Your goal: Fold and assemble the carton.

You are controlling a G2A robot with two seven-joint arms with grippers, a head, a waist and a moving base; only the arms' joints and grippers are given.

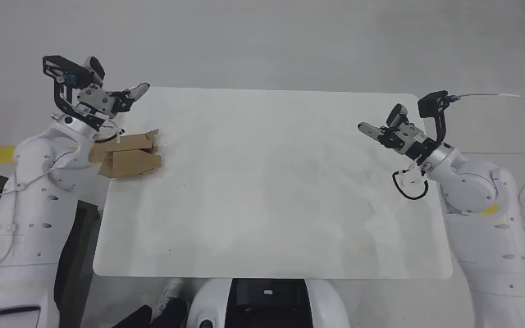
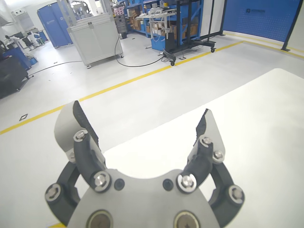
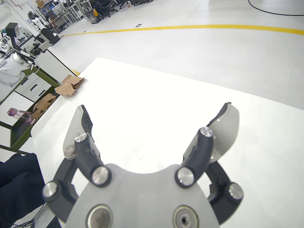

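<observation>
A flat brown carton (image 1: pixel 131 153) lies unfolded at the table's far left edge, partly hanging over it; the right wrist view shows the carton (image 3: pixel 69 85) far off at the table's corner. My left gripper (image 1: pixel 133 92) hovers open above the back left corner of the white table (image 1: pixel 271 197), just behind the carton, and its own view shows the left gripper (image 2: pixel 141 116) with nothing between the fingers. My right gripper (image 1: pixel 371 131) stands open over the table's right side, far from the carton; the right gripper (image 3: pixel 154 112) holds nothing.
More brown cardboard pieces (image 3: pixel 44 103) lie in a green-framed bin beside the table's left side, with a clear bottle (image 3: pixel 17 114) near them. The table's middle is bare white surface.
</observation>
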